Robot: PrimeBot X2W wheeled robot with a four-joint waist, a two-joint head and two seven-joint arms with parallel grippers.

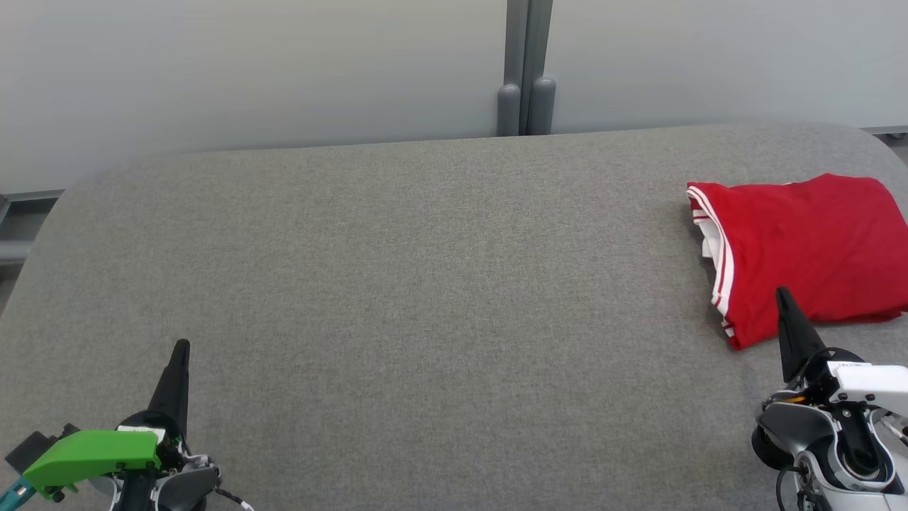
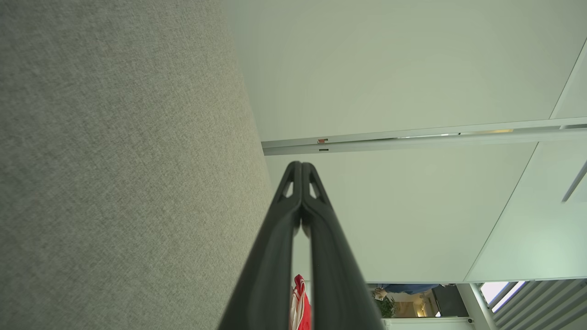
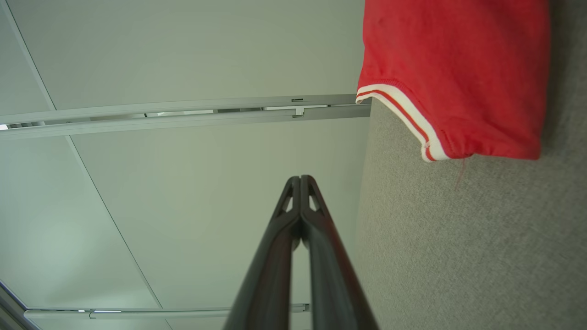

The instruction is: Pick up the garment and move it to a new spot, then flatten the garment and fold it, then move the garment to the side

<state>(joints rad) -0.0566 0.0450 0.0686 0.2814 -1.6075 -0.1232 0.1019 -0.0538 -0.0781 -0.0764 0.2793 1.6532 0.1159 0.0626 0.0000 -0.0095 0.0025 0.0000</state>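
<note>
The garment (image 1: 801, 252) is red with white striped trim and lies folded in a compact bundle at the far right of the grey table (image 1: 397, 284). In the right wrist view its red cloth (image 3: 458, 68) shows at the upper right, and a sliver of the garment (image 2: 300, 305) peeks between the fingers in the left wrist view. My right gripper (image 1: 782, 293) stands shut and empty at the lower right, its tip over the bundle's near edge. At the lower left my left gripper (image 1: 182, 345) is shut and holds nothing, far from the garment.
Pale wall panels (image 1: 248, 64) with a grey post (image 1: 526, 71) stand behind the table's far edge. The table's corners are rounded. A wide stretch of bare grey cloth lies between my two grippers.
</note>
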